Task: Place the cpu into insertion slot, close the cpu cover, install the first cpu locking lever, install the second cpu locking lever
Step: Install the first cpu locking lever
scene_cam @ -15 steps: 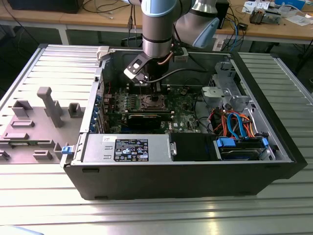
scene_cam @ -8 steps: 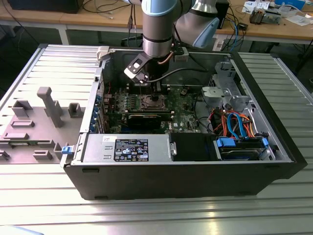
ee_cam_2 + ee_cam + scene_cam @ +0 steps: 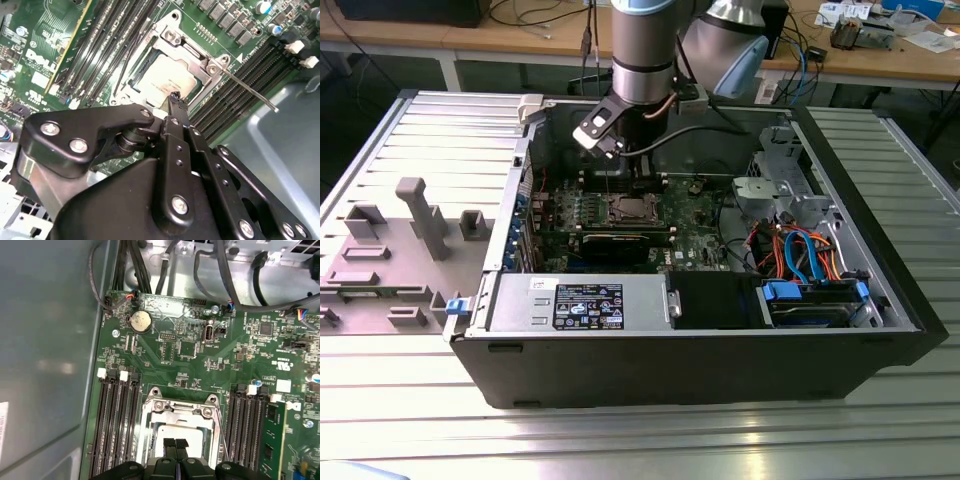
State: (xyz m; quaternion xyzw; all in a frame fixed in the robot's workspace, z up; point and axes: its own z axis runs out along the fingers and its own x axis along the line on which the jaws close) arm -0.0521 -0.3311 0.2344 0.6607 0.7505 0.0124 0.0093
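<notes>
The cpu (image 3: pixel 164 81) lies in the insertion slot (image 3: pixel 629 209) on the green board, its silvery top (image 3: pixel 176 431) showing through the square cut-out. The cpu cover (image 3: pixel 175 409) lies down over it as a metal frame (image 3: pixel 192 56). My gripper (image 3: pixel 175 443) hangs just above the cpu's edge with its black fingertips (image 3: pixel 174 98) pressed together and nothing between them. In the exterior view the gripper (image 3: pixel 623 178) stands over the socket. A thin wire locking lever (image 3: pixel 250 90) sticks out from one socket corner, its free end off the board. A second lever (image 3: pixel 219 432) runs along one side of the socket.
Long black memory slots (image 3: pixel 116 425) flank the socket on both sides. The open computer case (image 3: pixel 880 300) surrounds the board, with cables (image 3: pixel 790 250) and a drive cage at the exterior view's right. A grey fixture block (image 3: pixel 420 215) stands outside the case at the exterior view's left.
</notes>
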